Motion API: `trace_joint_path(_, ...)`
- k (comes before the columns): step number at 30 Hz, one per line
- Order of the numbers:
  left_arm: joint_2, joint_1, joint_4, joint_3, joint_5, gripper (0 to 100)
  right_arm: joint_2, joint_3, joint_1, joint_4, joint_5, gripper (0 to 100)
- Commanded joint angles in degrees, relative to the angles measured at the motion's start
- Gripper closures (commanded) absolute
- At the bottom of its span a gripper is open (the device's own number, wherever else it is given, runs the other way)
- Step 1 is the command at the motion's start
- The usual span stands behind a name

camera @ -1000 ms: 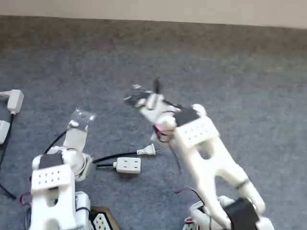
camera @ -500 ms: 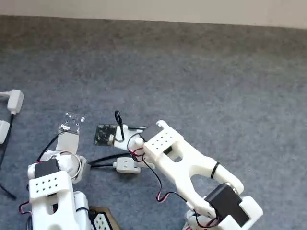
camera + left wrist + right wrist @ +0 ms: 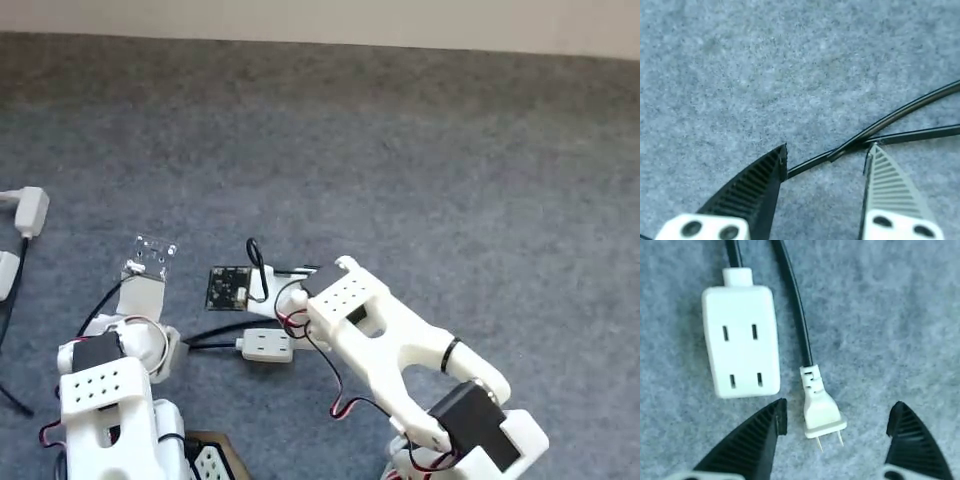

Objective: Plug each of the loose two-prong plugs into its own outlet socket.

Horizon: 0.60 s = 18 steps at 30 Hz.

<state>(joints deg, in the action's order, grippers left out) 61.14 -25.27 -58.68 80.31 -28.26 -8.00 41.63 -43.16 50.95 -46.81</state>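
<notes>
On the carpet (image 3: 450, 150), the left gripper (image 3: 827, 152) is open and empty, astride the cords (image 3: 900, 112). The right gripper (image 3: 837, 407) gapes empty above the plug (image 3: 821, 412), which lies just beside the outlet (image 3: 741, 340). It should lower squarely and pinch the plug's body, not the prongs.

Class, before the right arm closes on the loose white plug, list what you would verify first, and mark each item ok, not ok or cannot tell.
1. Right gripper open: ok, jaws spread wide.
2. Plug between the jaws: ok, though nearer one side.
3. Plug free to lift: ok, prongs bare, lying apart from the outlet block.
4. Outlet slots empty: ok, both pairs.
5. Outlet block steadied by the left gripper: not ok; it is open over the black cords, holding nothing.
6. Right gripper low enough to grasp: cannot tell.
</notes>
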Motion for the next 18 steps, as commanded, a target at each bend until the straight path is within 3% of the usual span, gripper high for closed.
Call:
trace_joint_path(1, 0.7, -0.2, 0.7, -0.2, -0.3, 74, -0.1, 0.3, 0.3, -0.8, -3.1, 69.2)
trace_joint_path(4, 0.7, -0.2, 0.7, -0.2, -0.3, 74, -0.1, 2.6, -0.8, -0.9, -4.8, 71.5)
trace_joint_path(8, 0.7, -0.2, 0.7, 0.0, -0.3, 74, -0.2, 4.2, -2.0, -0.9, -8.2, 82.4)
trace_joint_path(15, 0.7, -0.2, 0.7, 0.0, -0.3, 74, -0.2, 4.3, -1.9, -0.7, -8.6, 83.4)
trace_joint_path(18, 0.7, -0.2, 0.7, 0.0, -0.3, 74, -0.3, 4.0, -0.4, 1.0, -8.5, 88.9)
